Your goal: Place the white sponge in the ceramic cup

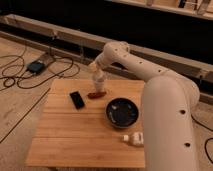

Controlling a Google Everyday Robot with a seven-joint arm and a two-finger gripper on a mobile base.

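The ceramic cup (99, 86) is a small pale cylinder standing near the far edge of the wooden table (75, 132). A pale cream shape, seemingly the white sponge (98, 77), sticks up out of the cup's mouth. My gripper (95, 67) hangs just above the cup, at the end of the white arm (150, 80) that reaches in from the right. I cannot tell whether it touches the sponge.
A reddish-brown object (95, 94) lies at the cup's foot. A black phone (77, 99) lies left of it. A wide dark bowl (122, 112) sits right of centre. A small white lumpy object (134, 139) lies near the front right. Cables (25, 75) lie on the floor at the left.
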